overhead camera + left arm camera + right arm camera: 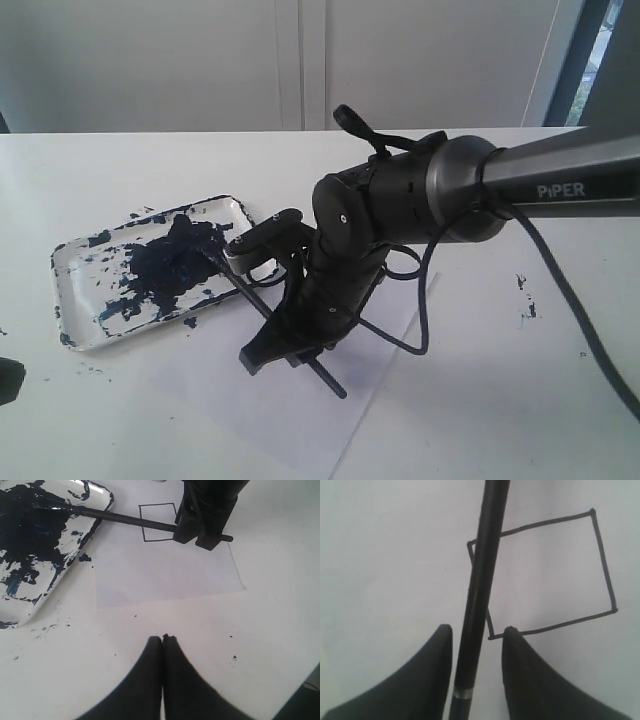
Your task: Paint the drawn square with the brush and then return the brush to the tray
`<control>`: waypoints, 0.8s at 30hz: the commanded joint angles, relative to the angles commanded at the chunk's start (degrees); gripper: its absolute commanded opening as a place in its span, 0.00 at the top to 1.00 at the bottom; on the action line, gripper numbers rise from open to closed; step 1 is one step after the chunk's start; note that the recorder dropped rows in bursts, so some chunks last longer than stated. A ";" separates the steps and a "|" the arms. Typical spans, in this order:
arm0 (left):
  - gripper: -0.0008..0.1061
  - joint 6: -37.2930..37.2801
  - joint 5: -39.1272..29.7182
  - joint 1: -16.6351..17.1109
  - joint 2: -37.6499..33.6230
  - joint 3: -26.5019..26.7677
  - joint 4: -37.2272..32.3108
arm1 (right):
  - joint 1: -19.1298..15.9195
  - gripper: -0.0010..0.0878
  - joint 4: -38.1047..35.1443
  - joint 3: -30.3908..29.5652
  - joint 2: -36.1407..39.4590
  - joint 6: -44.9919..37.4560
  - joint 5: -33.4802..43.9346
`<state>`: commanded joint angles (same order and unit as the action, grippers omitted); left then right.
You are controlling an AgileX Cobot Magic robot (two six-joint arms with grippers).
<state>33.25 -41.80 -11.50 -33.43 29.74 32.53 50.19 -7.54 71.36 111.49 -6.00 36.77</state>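
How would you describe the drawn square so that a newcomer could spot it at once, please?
On the white table, a paint-smeared tray lies beside a white paper sheet. The drawn square is on that sheet, below the right gripper. It is the sheet's only marking: a thin black outline, unpainted inside, crossed by the brush.

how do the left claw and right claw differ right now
The left claw is shut tight; the right claw is open. The left claw has nothing in it; the right claw straddles the brush without clamping it. The left claw is over bare table; the right claw is over the paper sheet, by the drawn square. Both are black and tapered.
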 joint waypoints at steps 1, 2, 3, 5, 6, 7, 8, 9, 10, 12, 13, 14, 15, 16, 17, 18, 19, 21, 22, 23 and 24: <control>0.99 0.00 0.00 0.00 0.00 0.00 0.00 | 0.00 0.65 0.00 0.00 0.00 0.00 0.00; 0.99 0.00 0.00 0.00 0.00 0.00 0.00 | 0.00 0.69 0.00 0.00 0.00 0.00 0.00; 0.99 0.00 0.00 0.00 0.00 0.00 0.00 | 0.00 0.73 0.00 0.00 0.00 0.00 0.00; 0.99 0.00 0.00 0.00 0.00 0.00 0.00 | 0.00 0.81 0.00 0.00 0.00 0.00 0.00; 0.99 0.00 0.00 0.00 0.00 0.00 0.00 | 0.00 0.84 0.00 0.00 0.00 0.00 0.00; 0.99 0.00 0.00 0.00 0.00 0.00 0.00 | 0.00 0.87 0.00 0.00 0.00 0.00 0.00; 0.99 0.00 0.00 0.00 0.00 0.00 0.00 | 0.00 0.89 0.00 0.00 0.00 0.00 0.00; 0.99 0.00 0.00 0.00 0.00 0.00 0.00 | 0.00 0.90 0.00 0.00 0.00 0.00 0.00; 0.99 0.00 0.00 0.00 0.00 0.00 0.00 | 0.00 0.92 0.00 0.00 0.00 0.00 0.00; 0.99 0.00 0.00 0.00 0.00 0.00 0.00 | 0.00 0.95 0.00 0.00 0.00 0.14 0.00; 0.99 0.00 0.00 0.00 0.00 0.00 0.00 | 0.00 0.98 0.00 0.00 0.00 0.14 0.26; 0.99 0.00 0.00 0.00 0.00 0.00 0.00 | 0.00 0.99 0.00 0.00 0.00 0.14 0.42; 0.99 0.00 0.00 0.00 0.00 0.00 0.00 | 0.00 0.99 0.00 0.00 0.00 0.14 0.55; 0.99 0.00 0.00 0.00 0.00 0.00 0.00 | 0.00 0.99 0.00 0.00 0.00 0.14 0.84; 0.99 0.00 0.00 0.00 0.00 0.00 0.00 | 0.00 0.99 0.00 0.00 -0.11 0.14 1.10; 0.99 0.00 0.00 0.00 0.00 0.00 0.00 | 0.00 0.99 0.00 0.00 -0.26 0.14 1.40; 0.99 0.00 0.00 0.00 0.00 0.00 0.00 | 0.00 0.99 0.00 0.00 -0.50 0.14 1.67; 0.99 0.00 0.00 0.00 0.00 0.00 0.00 | 0.00 0.99 0.00 0.00 -1.49 0.14 2.52; 0.99 0.00 0.00 0.00 0.00 0.00 0.00 | 0.00 0.99 0.00 0.00 -2.25 0.14 2.82; 0.99 0.00 0.00 0.00 0.00 0.00 0.00 | 0.00 0.99 0.00 0.00 -4.17 0.14 3.82; 0.99 0.00 0.11 0.00 0.00 0.00 0.00 | 0.00 0.99 0.11 0.00 -5.02 0.14 4.30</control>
<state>33.25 -41.69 -11.50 -33.43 29.74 32.53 50.19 -7.44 71.36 106.47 -5.86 41.08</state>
